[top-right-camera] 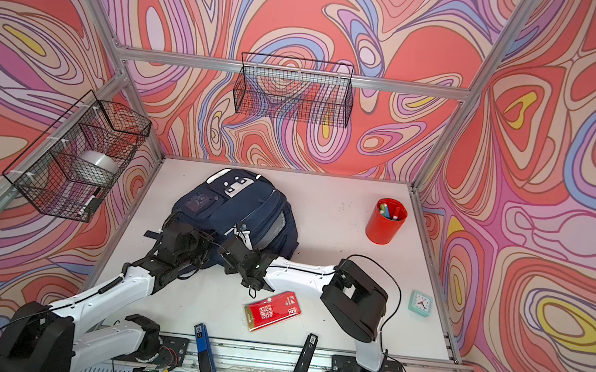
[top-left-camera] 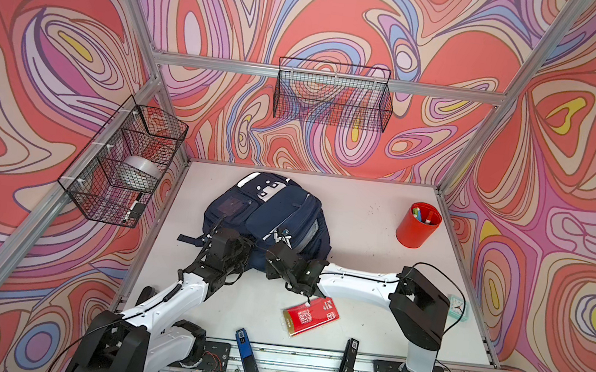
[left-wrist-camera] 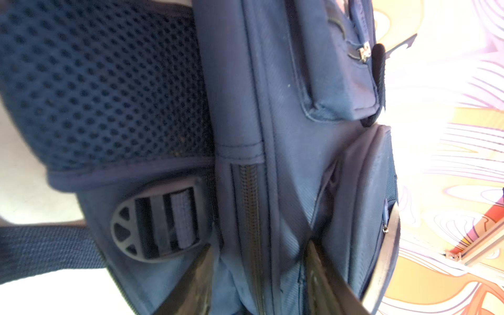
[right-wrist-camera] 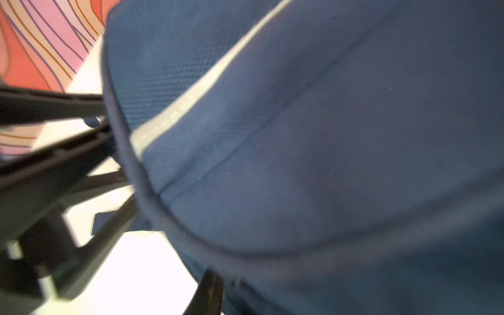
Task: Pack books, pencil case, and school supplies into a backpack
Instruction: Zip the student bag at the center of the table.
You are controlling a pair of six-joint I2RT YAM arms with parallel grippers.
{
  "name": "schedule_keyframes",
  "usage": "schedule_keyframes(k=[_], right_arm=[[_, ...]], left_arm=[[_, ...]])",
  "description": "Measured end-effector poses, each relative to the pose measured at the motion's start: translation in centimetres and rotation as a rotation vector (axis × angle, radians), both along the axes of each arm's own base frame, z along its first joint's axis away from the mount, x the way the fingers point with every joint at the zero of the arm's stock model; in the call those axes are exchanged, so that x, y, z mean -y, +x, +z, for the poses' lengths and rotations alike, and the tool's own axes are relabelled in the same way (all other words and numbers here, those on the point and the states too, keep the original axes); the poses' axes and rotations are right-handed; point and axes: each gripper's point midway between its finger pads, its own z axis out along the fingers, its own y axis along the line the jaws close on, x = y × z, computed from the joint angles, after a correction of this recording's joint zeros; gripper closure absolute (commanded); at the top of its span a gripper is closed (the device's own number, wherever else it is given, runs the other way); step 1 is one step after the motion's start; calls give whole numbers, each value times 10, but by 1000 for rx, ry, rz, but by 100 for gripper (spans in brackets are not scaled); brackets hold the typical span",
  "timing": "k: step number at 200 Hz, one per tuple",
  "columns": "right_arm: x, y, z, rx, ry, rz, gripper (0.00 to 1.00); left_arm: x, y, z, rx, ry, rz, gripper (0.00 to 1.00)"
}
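Large navy-blue fabric backpack (top-left-camera: 270,210) lies on white surface (top-left-camera: 366,249), directly ahead of both claws. Left claw (left-wrist-camera: 259,248) straddles its side zip seam, fabric between jaws; pinched or not, can't tell. Right claw (top-left-camera: 273,254) at the lower edge, state unclear. Soft, floppy, probably slumps: take the stiff seam or zip pull.

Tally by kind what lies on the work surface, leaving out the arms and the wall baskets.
Backpack: 1
Red packet: 1
Red cup of markers: 1
Clock: 1
Total: 4
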Motion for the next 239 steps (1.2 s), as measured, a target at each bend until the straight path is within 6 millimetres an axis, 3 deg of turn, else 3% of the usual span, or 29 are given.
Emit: schedule_keyframes(k=[17,33,59,72,115,155,194,216,239], right_arm=[[-3,5,-9,0,-30,-13,100],[-2,6,-12,-1,-36,-18,100],[-3,4,-11,-2,-25,-4,100],[-2,1,-10,-4,-16,13,100],[-4,-9,4,-1,34,79,100],[-10,-16,7,-21,66,145,100],[-12,-19,4,-39,80,178,100],[-12,-21,1,-42,78,194,100],[-7,-19,2,-31,55,192,100]], left_arm=[[-3,0,4,13,7,15,65],[-6,-2,10,27,11,26,68],[0,-9,20,71,8,29,36],[6,-12,18,78,8,21,28],[10,0,9,97,27,56,29],[30,7,4,140,38,35,31],[35,16,-1,165,36,44,63],[35,17,-3,172,39,44,99],[37,17,-3,175,42,35,100]])
